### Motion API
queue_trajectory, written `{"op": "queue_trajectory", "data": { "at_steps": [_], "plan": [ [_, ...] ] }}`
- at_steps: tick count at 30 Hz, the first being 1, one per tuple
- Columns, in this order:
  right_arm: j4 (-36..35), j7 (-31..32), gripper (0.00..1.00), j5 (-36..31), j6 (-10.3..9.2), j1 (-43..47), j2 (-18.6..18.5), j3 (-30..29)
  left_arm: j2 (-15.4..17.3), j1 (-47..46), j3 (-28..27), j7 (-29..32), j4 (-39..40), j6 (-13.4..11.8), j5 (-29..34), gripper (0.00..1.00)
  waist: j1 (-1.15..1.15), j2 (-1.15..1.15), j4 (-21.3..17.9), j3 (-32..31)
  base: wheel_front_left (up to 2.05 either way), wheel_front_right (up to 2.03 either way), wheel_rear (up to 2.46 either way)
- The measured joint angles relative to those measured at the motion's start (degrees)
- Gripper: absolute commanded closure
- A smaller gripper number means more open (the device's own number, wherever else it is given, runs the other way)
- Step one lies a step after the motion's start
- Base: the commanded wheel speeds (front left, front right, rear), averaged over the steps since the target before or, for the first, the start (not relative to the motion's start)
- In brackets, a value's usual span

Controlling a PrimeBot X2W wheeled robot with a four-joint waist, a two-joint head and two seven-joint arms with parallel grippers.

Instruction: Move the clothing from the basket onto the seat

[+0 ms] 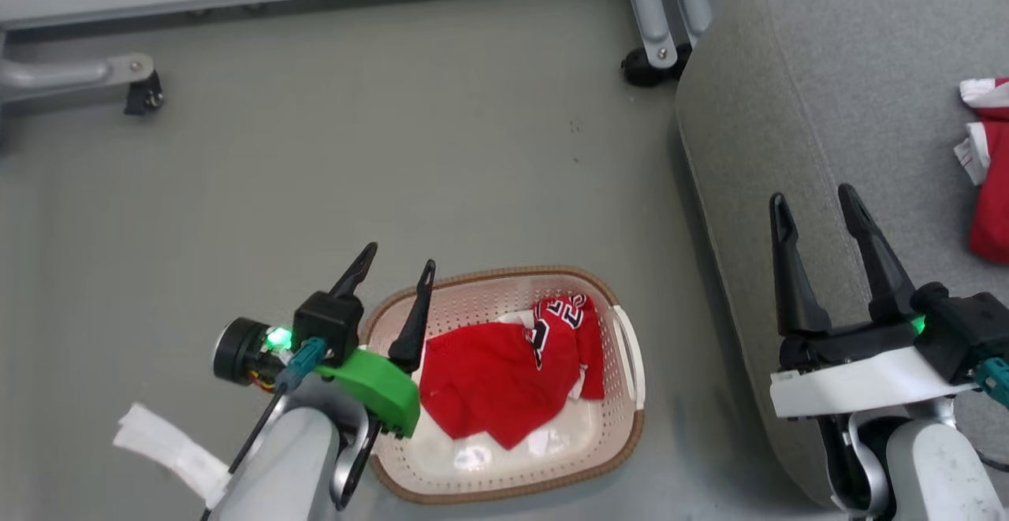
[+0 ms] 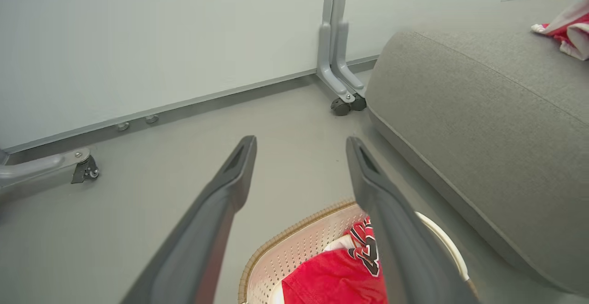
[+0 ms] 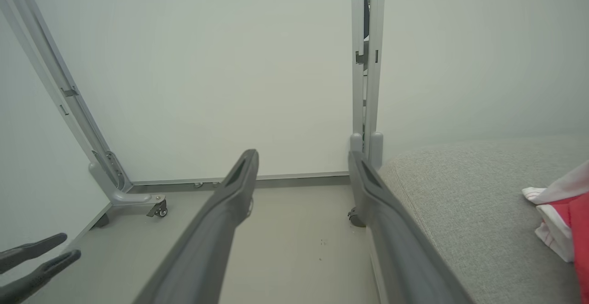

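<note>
The cream basket (image 1: 489, 277) with a brown rim stands on the floor, low in the head view. Red clothing (image 1: 497, 379), a jersey with black-and-white lettering, lies crumpled inside it. My left gripper (image 1: 400, 257) hangs open above the basket's left end with nothing between its fingers. From the left wrist, the left gripper (image 2: 301, 140) points at bare floor beyond the basket (image 2: 294, 244) and the clothing (image 2: 336, 276). The grey seat (image 1: 828, 111) lies to the right, with another red-and-white garment (image 1: 989, 182) on it. My right gripper (image 1: 813, 195) is open and empty over the seat's near edge, and the right gripper (image 3: 303, 155) points at the wall.
A pale partition wall runs along the back on grey wheeled feet (image 1: 134, 83) (image 1: 654, 40); one foot sits close to the seat's far corner. Bare grey floor (image 1: 394, 150) lies between the basket and the wall. The seat (image 3: 460, 193) carries the garment (image 3: 566, 216) at its right.
</note>
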State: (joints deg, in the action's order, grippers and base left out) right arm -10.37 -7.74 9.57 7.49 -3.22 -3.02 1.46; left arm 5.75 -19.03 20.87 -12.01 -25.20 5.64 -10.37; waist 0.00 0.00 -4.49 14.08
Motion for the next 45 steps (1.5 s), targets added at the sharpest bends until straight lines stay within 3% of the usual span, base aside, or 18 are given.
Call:
{"op": "queue_trajectory", "data": {
  "at_steps": [13,22,30,45],
  "plan": [
    [-0.4,-4.3,0.0,1.7,0.0,-8.7,0.0,1.1,-2.5,-16.1,10.3,1.7,-16.4,1.7,-1.3,0.0,0.01,0.0,-3.0,16.1,0.0,0.0,0.0],
    [-0.1,-6.5,0.0,3.8,0.0,-12.7,0.0,2.6,-2.8,-24.9,19.2,3.2,-23.0,1.7,-7.6,0.0,0.01,0.0,-6.4,26.5,0.0,0.0,0.0],
    [0.2,-7.1,0.0,5.9,0.0,-13.6,0.0,4.3,-0.6,-29.9,24.9,4.4,-27.2,1.7,-13.2,0.0,0.01,0.0,-11.0,33.1,0.0,0.0,0.0],
    [-1.3,-7.3,0.0,10.0,0.0,-14.1,0.1,6.0,3.2,-35.9,30.0,9.4,-35.4,1.7,-18.8,0.0,0.0,0.0,-18.4,40.4,0.0,0.0,0.0]
  ]
}}
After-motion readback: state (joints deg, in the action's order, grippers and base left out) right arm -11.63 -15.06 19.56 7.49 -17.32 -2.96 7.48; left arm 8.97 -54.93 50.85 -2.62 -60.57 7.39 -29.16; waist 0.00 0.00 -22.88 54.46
